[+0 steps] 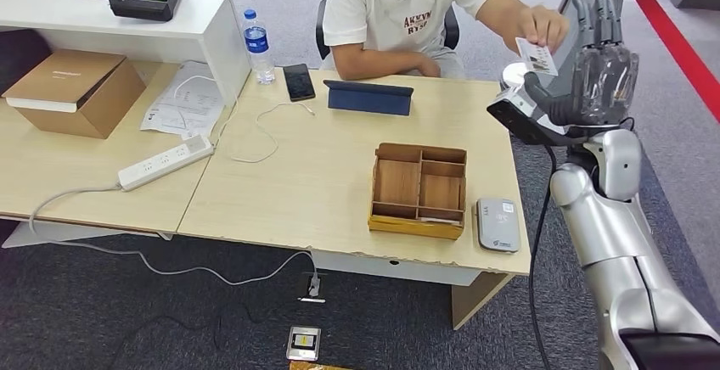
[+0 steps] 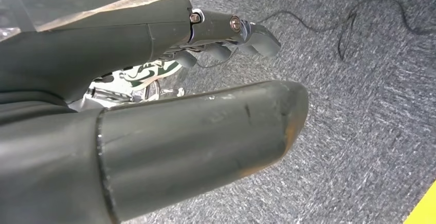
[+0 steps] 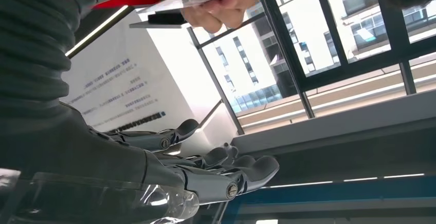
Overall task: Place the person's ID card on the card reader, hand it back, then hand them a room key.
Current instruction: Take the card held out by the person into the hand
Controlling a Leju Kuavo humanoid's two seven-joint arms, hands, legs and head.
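My right hand (image 1: 604,69) is raised, fingers spread, holding nothing; the ID card (image 1: 537,56), in the person's hand (image 1: 543,26), sits at its nine o'clock, nearly touching; my left hand (image 2: 154,121) hangs floorward, empty.

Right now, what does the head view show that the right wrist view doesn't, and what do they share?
Head view alone: the desk, the wooden tray, the card reader beside it, plus a phone and a water bottle. Right wrist view alone: windows and buildings beyond them. Both share the raised right robot hand, fingers apart, and the person's hand holding the ID card out beside it.
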